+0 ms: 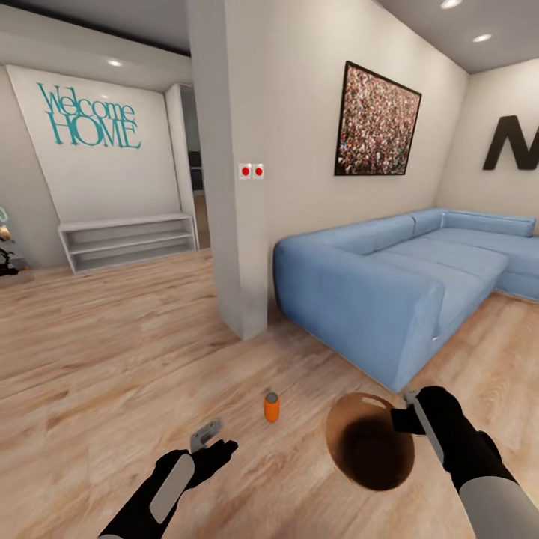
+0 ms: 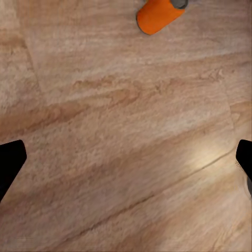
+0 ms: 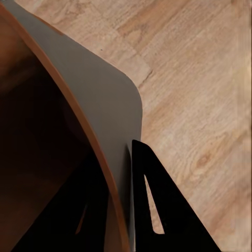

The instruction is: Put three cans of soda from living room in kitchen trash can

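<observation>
Orange can [image 1: 272, 406] upright on plank floor [image 1: 112, 359], btwn both grippers, near sofa [image 1: 389, 292] front corner. Bin [image 1: 370, 442] just right of can, apart from it, brown inside showing. Right gripper [image 1: 410, 408] clamped on bin rim, one finger [image 3: 163, 210] outside wall, other inside. Left gripper [image 1: 207, 434] low over floor short of can, jaws apart, nothing btwn them

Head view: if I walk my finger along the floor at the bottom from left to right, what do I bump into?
Left claw → orange soda can standing on the floor → brown-inside trash can → right claw clamped on its rim.
</observation>
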You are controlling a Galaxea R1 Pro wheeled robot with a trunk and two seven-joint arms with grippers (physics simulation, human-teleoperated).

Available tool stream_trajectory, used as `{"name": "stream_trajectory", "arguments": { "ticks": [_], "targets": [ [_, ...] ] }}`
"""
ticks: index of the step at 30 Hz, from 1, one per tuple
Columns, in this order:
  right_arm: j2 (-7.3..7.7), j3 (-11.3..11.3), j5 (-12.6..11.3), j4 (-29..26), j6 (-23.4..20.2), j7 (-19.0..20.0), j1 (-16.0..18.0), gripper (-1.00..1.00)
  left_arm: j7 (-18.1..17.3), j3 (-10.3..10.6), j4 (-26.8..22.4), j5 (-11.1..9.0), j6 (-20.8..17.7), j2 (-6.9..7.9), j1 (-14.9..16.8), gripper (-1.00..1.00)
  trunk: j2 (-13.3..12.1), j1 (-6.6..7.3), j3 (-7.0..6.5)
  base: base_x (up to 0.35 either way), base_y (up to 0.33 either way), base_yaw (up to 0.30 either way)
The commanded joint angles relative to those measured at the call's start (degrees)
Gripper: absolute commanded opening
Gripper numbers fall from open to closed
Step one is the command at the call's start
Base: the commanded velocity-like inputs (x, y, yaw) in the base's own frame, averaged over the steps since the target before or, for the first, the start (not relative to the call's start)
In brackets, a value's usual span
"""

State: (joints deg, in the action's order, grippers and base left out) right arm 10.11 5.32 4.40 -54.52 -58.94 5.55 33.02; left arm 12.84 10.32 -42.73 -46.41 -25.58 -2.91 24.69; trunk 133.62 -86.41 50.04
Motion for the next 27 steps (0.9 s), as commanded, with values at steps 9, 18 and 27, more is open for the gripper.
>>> {"name": "stream_trajectory", "arguments": {
  "ticks": [9,18,27],
  "targets": [
    [0.49,0.1,-3.3,-0.4,-1.0,1.0,0.1,-1.00,0.0,0.1,0.0,0.0,0.0,-0.06,0.0,1.00,0.0,0.00,-0.01,0.344,0.057,0.000],
    [2.40,0.2,-3.2,-0.3,-1.1,16.2,0.2,-1.00,0.4,0.5,0.0,3.3,0.0,-0.16,0.0,1.00,0.0,0.00,-0.01,0.344,0.157,-0.190],
    [10.51,0.5,-3.2,1.9,-1.1,27.1,0.2,-1.00,0.7,0.7,0.0,7.0,0.1,-0.37,0.0,1.00,0.0,0.00,-0.01,0.344,0.147,-0.287]
  ]
}}
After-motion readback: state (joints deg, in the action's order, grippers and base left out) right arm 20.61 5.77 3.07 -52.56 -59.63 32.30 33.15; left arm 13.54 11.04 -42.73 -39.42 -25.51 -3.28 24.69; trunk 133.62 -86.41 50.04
